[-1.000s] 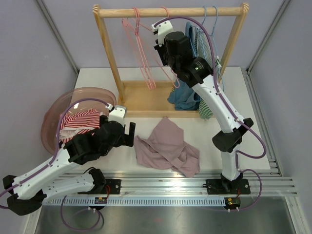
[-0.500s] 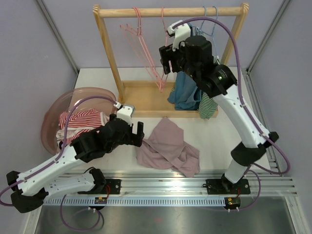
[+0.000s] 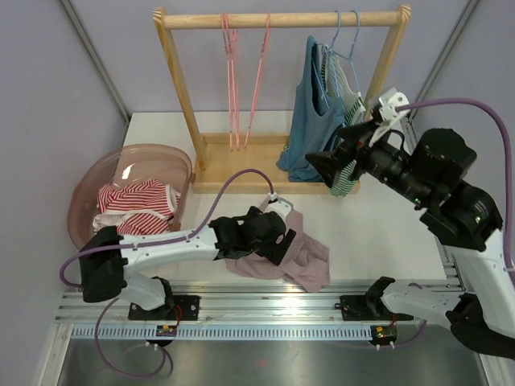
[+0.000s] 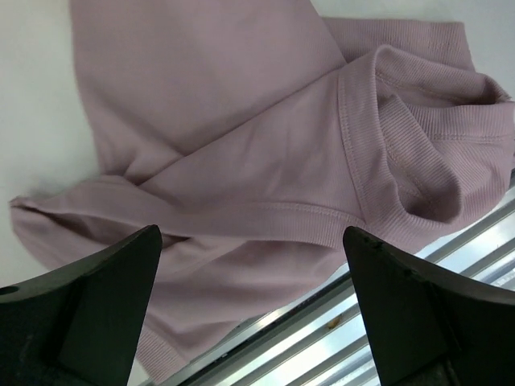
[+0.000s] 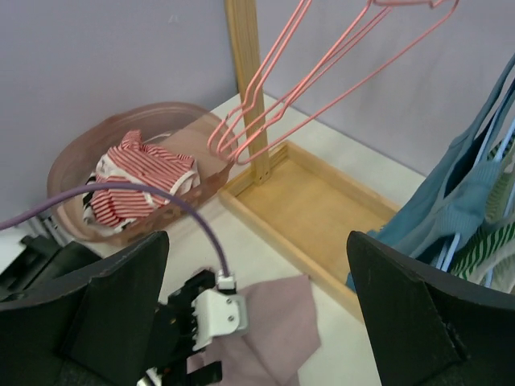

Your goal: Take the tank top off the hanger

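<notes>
Two pink wire hangers (image 3: pixel 233 88) hang side by side from the rail of the wooden rack (image 3: pixel 193 21), toward its left post. The mauve tank top (image 3: pixel 310 261) lies crumpled on the table (image 3: pixel 362 225) in front of the rack's base, off any hanger. The left pincer (image 3: pixel 269 237) sits low over the left part of the tank top, on the near side of the rack. In the left wrist view its two fingers stand wide apart, with folds and a ribbed hem of the mauve cloth showing between them, so it is released and grips nothing. Whether it touches the cloth cannot be told. The right pincer (image 3: pixel 326 167) hangs in the air by the rack's right post, in front of the hanging clothes, its fingers spread and empty. A blue tank top (image 3: pixel 310 112) and a green-striped garment (image 3: pixel 344 173) hang at the rack's right end. A pink basket (image 3: pixel 84 181) holding red-striped cloth (image 3: pixel 133 199) stands left of the rack.
</notes>
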You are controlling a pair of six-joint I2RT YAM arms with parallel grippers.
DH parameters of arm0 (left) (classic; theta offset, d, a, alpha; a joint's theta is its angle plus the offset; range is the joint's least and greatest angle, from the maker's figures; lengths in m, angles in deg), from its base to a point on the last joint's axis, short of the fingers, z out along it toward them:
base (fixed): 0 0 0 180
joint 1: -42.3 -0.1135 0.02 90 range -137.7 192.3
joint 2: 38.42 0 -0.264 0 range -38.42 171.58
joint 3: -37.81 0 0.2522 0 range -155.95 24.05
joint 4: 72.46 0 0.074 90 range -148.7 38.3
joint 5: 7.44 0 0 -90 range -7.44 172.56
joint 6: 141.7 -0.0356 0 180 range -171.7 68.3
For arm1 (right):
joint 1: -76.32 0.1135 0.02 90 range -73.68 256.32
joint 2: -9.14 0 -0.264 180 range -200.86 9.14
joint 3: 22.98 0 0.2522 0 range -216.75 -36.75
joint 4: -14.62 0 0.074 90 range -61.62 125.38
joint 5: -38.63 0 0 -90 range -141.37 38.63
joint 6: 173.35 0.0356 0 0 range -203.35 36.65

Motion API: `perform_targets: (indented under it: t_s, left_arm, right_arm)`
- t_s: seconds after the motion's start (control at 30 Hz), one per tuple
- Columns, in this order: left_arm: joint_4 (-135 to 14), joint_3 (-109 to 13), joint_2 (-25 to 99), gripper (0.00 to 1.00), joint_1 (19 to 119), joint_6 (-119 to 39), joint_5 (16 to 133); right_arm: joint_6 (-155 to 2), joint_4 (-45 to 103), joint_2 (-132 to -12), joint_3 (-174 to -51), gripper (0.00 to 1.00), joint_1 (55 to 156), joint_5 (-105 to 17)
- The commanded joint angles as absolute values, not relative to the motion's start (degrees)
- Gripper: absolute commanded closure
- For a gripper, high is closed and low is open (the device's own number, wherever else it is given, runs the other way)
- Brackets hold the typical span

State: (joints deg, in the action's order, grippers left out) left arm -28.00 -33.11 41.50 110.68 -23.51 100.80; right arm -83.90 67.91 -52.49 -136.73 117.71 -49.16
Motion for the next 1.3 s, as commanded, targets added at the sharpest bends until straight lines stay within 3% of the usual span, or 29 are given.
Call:
perform_targets:
  t_s: [0.0, 0.33, 0.4, 0.43, 0.47, 0.53, 0.57, 0.67, 0.87, 1.03, 1.27]
  left_arm:
    - [-33.5, -36.3, 46.7, 0.01, 111.3, -22.7, 99.0]
    - [-38.2, -36.1, 60.6, 0.01, 111.4, -21.8, 96.7]
    - [-40.2, -34.2, 61.1, 0.05, 111.4, -21.6, 94.9]
    - [-40.7, -33.6, 61.2, 0.1, 111.4, -21.3, 94.3]
    - [-40.9, -33.2, 61.6, 0.29, 111.4, -21.1, 94.1]
    - [-41.1, -32.1, 61.5, 0.52, 111.4, -20.6, 94.0]
    - [-41.1, -31.7, 60.9, 0.72, 111.4, -20.4, 94.2]
    - [-40.2, -30.3, 58.4, 1.0, 111.4, -19.9, 96.0]
    - [-31.5, -30.6, 50.6, 1.0, 111.3, -17.4, 106.8]
    - [-19.2, -33.2, 37.3, 1.0, 110.2, -13.1, 117.8]
    - [-6.8, -40.0, 22.4, 1.0, 101.9, -14.3, 125.9]
  right_arm:
    - [-81.2, 66.5, -46.5, -130.4, 0.0, 118.2, -44.0]
    - [-80.2, 66.7, -39.6, -123.1, 0.01, 118.2, -40.5]
    - [-79.9, 66.4, -39.0, -122.4, 0.0, 118.2, -39.9]
    - [-79.8, 66.3, -38.9, -122.3, 0.0, 118.2, -39.6]
    - [-79.7, 65.9, -38.5, -122.0, 0.01, 118.2, -39.4]
    - [-79.8, 65.6, -38.1, -121.4, 0.01, 118.2, -38.8]
    - [-79.9, 65.5, -37.9, -121.2, 0.01, 118.2, -38.8]
    - [-80.0, 65.6, -37.4, -121.0, 0.0, 118.2, -38.8]
    - [-80.6, 65.6, -36.0, -120.8, 0.01, 118.2, -40.1]
    - [-81.1, 65.7, -35.7, -120.2, 0.0, 118.2, -40.9]
    - [-81.8, 64.9, -36.3, -119.7, 0.01, 118.2, -41.6]
